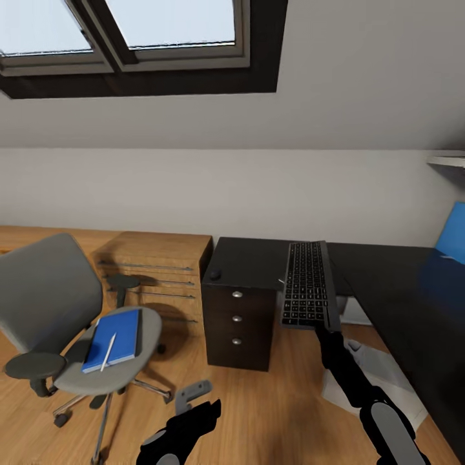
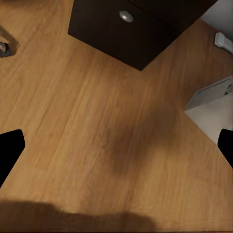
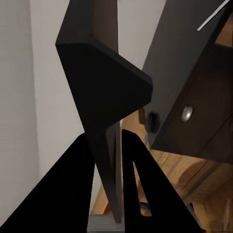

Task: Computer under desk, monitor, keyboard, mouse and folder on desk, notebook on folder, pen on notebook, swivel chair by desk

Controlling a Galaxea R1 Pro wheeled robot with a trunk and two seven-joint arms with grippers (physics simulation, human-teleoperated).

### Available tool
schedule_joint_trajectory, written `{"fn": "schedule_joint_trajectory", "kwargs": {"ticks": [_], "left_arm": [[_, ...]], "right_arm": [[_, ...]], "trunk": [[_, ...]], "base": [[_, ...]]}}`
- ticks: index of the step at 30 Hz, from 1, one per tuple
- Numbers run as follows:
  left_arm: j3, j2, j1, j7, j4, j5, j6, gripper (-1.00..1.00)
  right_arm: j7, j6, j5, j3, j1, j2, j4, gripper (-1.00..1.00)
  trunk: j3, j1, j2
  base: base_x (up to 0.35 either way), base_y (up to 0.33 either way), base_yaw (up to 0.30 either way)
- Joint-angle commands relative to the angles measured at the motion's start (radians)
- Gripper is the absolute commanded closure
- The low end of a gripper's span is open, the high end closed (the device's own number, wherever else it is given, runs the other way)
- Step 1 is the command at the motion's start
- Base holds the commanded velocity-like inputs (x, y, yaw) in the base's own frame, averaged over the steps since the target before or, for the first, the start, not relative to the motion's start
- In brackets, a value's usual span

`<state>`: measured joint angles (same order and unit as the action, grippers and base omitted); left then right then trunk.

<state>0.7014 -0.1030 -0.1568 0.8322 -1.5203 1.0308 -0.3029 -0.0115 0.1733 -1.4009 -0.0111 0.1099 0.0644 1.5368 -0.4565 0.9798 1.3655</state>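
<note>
My right gripper [image 1: 325, 328] is shut on the near end of the keyboard [image 1: 307, 283], which hangs tilted over the front edge of the black desk [image 1: 258, 255]. In the right wrist view the fingers [image 3: 141, 194] pinch the keyboard's dark edge [image 3: 102, 92]. A small black mouse [image 1: 215, 274] lies on the desk's left end above the drawers [image 1: 237, 320]. The grey swivel chair [image 1: 45, 290] stands at the left with the blue folder [image 1: 119, 336] and a white pen [image 1: 108, 352] on its seat. My left gripper [image 1: 197, 413] hangs open over the wood floor [image 2: 111, 121].
A low light-wood cabinet [image 1: 158, 255] stands between the chair and the desk. A pale grey-white box [image 1: 384, 371] lies on the floor under the desk, also seen as a pale box [image 2: 211, 92] from the left wrist. The desk's blue monitor screen [image 1: 452, 239] rises at the right.
</note>
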Motion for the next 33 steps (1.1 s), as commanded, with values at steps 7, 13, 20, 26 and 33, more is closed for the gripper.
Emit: {"fn": "schedule_joint_trajectory", "kwargs": {"ticks": [7, 13, 20, 26, 33], "left_arm": [[0.001, -0.001, -0.001, 0.008, -0.001, 0.002, -0.002, -1.00], [0.001, -0.001, -0.001, 0.008, -0.001, 0.002, -0.002, -1.00], [0.001, -0.001, -0.001, 0.007, -0.001, 0.003, -0.002, -1.00], [0.001, -0.001, -0.001, 0.007, -0.001, 0.003, -0.002, -1.00], [0.001, -0.001, -0.001, 0.007, -0.001, 0.004, -0.002, -1.00]], "right_arm": [[-0.004, 0.005, -0.012, -0.001, 0.001, 0.000, 0.000, 1.00], [-0.004, 0.005, -0.012, -0.001, 0.001, 0.000, -0.001, 1.00], [-0.004, 0.005, -0.041, -0.001, 0.001, 0.000, -0.005, 1.00], [-0.002, 0.006, -0.104, -0.001, 0.001, 0.007, -0.006, 1.00], [-0.004, 0.060, -0.103, -0.002, 0.001, 0.006, -0.006, 1.00]], "trunk": [[0.021, -0.028, -0.049], [0.040, -0.051, -0.091], [0.062, -0.077, -0.140], [0.080, -0.100, -0.182], [0.102, -0.127, -0.231]], "base": [[-0.103, -0.004, 0.000], [-0.004, 0.000, 0.000], [-0.213, 0.000, 0.000], [-0.337, 0.000, 0.000], [-0.338, 0.000, 0.000]]}}
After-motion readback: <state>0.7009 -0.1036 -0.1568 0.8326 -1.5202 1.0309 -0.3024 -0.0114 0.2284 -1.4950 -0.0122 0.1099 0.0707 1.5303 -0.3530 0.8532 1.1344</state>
